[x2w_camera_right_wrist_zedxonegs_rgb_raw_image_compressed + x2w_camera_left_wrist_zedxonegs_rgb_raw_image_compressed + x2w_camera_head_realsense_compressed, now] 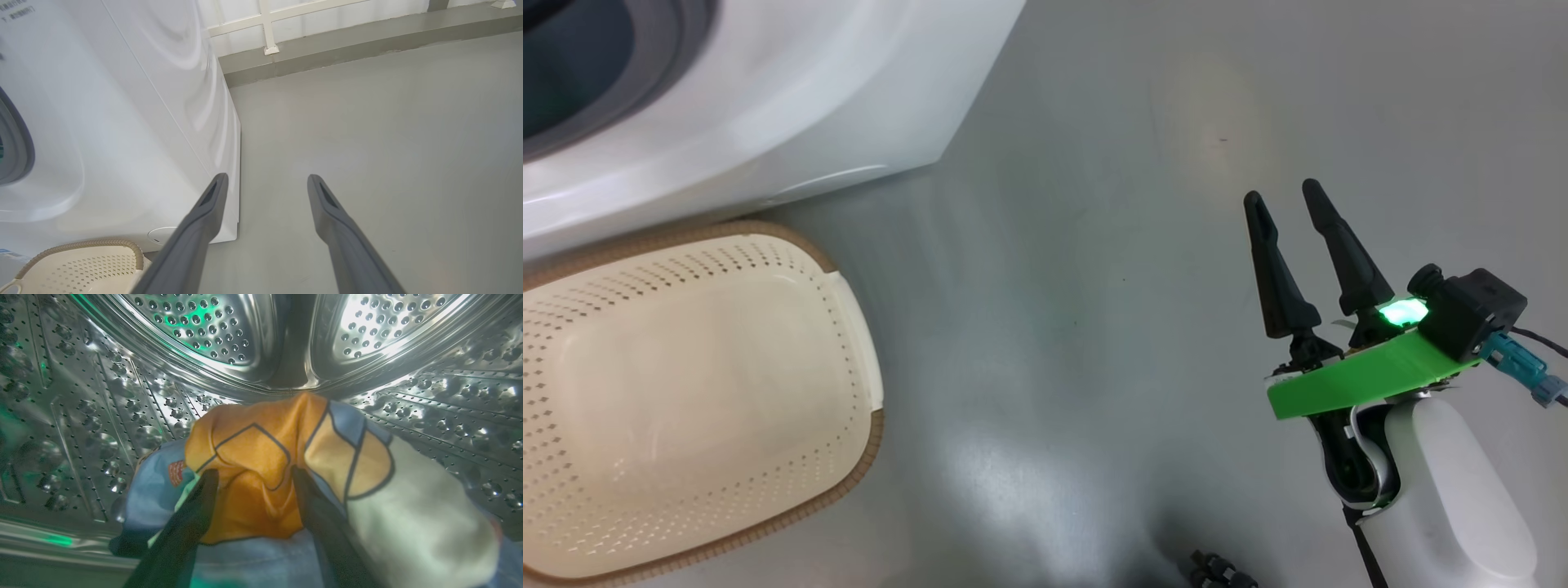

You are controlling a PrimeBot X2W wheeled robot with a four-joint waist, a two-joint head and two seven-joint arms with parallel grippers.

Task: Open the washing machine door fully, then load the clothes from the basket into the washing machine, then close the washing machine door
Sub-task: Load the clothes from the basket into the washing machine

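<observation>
- Left gripper [253,475]: fingers spread, straddling an orange fold of the clothes [253,437] inside the washing machine [196,330].
- Right gripper [1284,194]: fingers spread, holding nothing, above the floor [1094,245].

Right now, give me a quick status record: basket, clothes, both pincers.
basket: empty, on the floor against the front of the washing machine
clothes: piled inside the steel drum; orange, light-blue and white fabric
left pincer: inside the drum, fingers apart, orange fabric bulging between them
right pincer: open, holding nothing, above the floor to the right of the machine
loading: appears done, nothing left in the basket
</observation>
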